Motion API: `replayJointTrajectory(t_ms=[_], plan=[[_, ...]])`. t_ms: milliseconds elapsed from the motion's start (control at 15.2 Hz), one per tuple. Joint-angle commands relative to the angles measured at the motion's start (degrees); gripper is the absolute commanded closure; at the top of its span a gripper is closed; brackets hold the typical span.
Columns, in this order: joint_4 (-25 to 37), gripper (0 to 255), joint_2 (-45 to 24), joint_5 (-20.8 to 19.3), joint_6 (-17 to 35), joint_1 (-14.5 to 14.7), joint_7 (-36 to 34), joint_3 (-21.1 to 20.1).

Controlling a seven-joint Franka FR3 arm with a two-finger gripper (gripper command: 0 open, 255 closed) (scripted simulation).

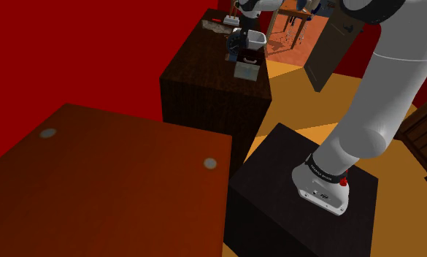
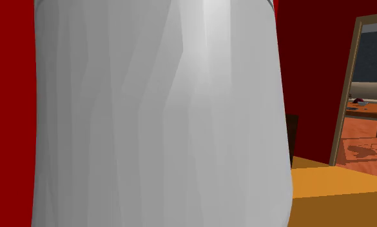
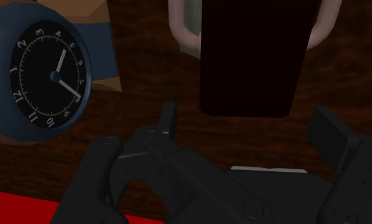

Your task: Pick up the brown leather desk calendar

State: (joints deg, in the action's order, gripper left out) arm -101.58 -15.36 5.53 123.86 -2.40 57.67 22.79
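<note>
Judging by layout, step = pre-grasp approach. Gripper (image 3: 249, 125) hovers w/ jaws open and nothing between them, tips just short of the desk calendar (image 3: 251, 57). Calendar renders near-black and sits on the dark wood cabinet top (image 3: 146, 95). Its far end overlaps a pale container (image 3: 181, 32); clock (image 3: 48, 76) is off to one side. Long axis points straight away from gripper, crosswise to finger line. Next, prob.: advance/lower so fingers straddle the narrow width, then close.

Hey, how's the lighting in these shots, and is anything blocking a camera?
Shoulder view: dim on the dark cabinet, brightest through the doorway. Second exterior view: a pale surface, likely the arm, blocks most of it. Wrist view: dim, so the calendar ahead of the open gripper looks nearly black.
</note>
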Motion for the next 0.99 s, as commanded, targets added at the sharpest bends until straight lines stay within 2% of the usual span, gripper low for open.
replayJointTrajectory(t_ms=[0,264,330,924], plan=[[-1.01,0,-0.45,0.22,1.45,0.04,0.07,-0.13],[-2.10,0,-1.17,0.61,3.20,-0.05,0.30,-0.28],[-2.06,255,-1.21,0.64,3.21,-0.08,0.33,-0.28],[-2.10,255,-1.17,0.61,3.20,-0.06,0.30,-0.28]])
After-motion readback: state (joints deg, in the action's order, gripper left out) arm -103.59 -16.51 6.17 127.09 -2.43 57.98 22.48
